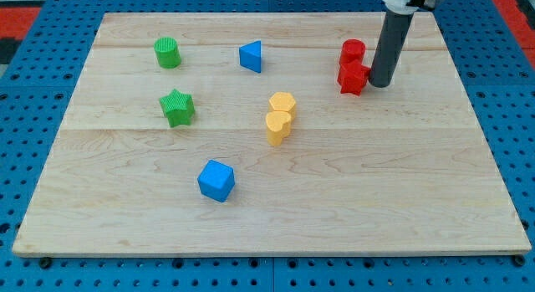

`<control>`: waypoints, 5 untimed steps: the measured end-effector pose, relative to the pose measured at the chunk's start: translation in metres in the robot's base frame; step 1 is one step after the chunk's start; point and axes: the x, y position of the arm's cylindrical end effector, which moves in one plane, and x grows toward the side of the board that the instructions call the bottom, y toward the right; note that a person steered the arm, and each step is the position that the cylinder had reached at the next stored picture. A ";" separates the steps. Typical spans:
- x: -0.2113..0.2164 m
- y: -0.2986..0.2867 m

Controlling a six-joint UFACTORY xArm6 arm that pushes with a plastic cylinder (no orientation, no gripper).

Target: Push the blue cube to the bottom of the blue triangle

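A pale wooden board (401, 192) fills most of the view, lying on a blue perforated table (33, 74). The dark rod (389, 45) comes down at the far right, and my tip (380, 83) rests on the board just right of the red blocks, touching or nearly touching the nearer one. The rod is a plain straight stick with nothing to spread or pinch, and it holds nothing.

The blue cube (216, 181) sits near the front, left of centre, tilted a little relative to the board's edges and well apart from every other block. The blue triangle (251, 56) lies far back, slightly right of the cube's line, with open board between the two.

Two yellow blocks (280, 118) stand touching each other at the centre, one just behind the other. Two red blocks (353, 67) touch likewise at the far right; they are a cylinder and, in front of it, a star. On the left, a green star (177, 108) sits near a green cylinder (167, 53) behind it.
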 end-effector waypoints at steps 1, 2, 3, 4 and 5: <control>0.022 0.000; 0.043 -0.031; 0.010 -0.059; 0.018 -0.060; 0.086 -0.077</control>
